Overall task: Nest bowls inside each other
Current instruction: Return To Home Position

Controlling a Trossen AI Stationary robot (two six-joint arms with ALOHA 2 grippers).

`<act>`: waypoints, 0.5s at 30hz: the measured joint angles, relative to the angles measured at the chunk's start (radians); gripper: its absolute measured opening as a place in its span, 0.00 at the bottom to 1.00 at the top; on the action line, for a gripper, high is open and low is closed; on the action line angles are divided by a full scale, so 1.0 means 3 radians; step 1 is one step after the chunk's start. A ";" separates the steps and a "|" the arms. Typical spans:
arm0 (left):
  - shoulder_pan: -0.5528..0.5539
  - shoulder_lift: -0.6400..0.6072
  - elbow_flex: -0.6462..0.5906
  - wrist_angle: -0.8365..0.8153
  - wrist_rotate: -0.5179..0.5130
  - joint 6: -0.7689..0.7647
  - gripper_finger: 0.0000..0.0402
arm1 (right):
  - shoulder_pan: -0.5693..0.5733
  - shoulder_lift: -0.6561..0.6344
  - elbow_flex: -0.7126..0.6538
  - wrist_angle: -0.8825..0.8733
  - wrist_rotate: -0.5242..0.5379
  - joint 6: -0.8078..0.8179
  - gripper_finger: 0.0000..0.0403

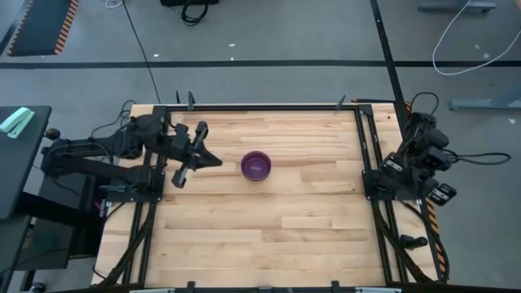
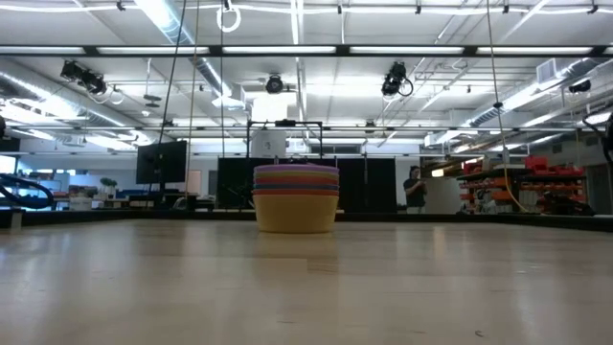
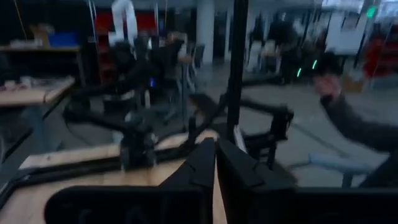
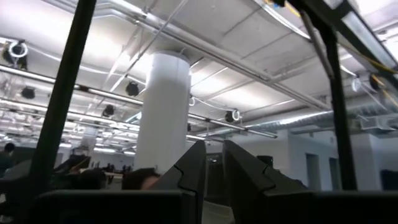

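Observation:
The bowls stand nested in one stack (image 1: 256, 166) at the middle of the table. From above only the purple top bowl shows. In the low view the stack (image 2: 296, 196) rests on its yellow bottom bowl (image 2: 296, 215), with orange, pink and purple rims above it. My left gripper (image 1: 216, 161) is near the table's left edge, level, pointing toward the stack and a short way from it. Its fingers (image 3: 216, 144) are shut with nothing between them. My right gripper (image 1: 419, 122) is drawn back beyond the table's right edge. It tilts upward, and its fingers (image 4: 214, 146) stand a narrow gap apart, holding nothing.
Black frame rails (image 1: 365, 138) run along the table's left, right and far edges. A black side stand with a teal object (image 1: 16, 120) is off the left edge. A person's arm (image 3: 357, 127) shows beyond the table in the left wrist view. Another person (image 2: 414, 189) stands far back.

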 joint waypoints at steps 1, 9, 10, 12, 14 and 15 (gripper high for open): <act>0.0062 -0.0059 -0.0095 0.0161 0.0084 -0.0064 0.07 | 0.0000 -0.0064 -0.0033 -0.0012 0.0042 0.0008 0.15; 0.0490 -0.0736 -0.0837 0.0550 0.0392 -0.0402 0.09 | -0.0003 -0.0487 -0.0262 -0.0244 0.0216 0.0134 0.15; 0.0516 -0.0830 -0.0908 0.0559 0.0434 -0.0400 0.09 | -0.0003 -0.0486 -0.0272 -0.0250 0.0243 0.0145 0.15; 0.0546 -0.1010 -0.1053 0.0598 0.0486 -0.0404 0.09 | -0.0003 -0.0485 -0.0299 -0.0261 0.0264 0.0188 0.15; 0.0550 -0.1192 -0.1176 0.0661 0.0497 -0.0438 0.09 | -0.0003 -0.0485 -0.0333 -0.0257 0.0350 0.0204 0.15; 0.0550 -0.1261 -0.1231 0.0680 0.0501 -0.0475 0.08 | -0.0003 -0.0486 -0.0346 -0.0260 0.0414 0.0205 0.15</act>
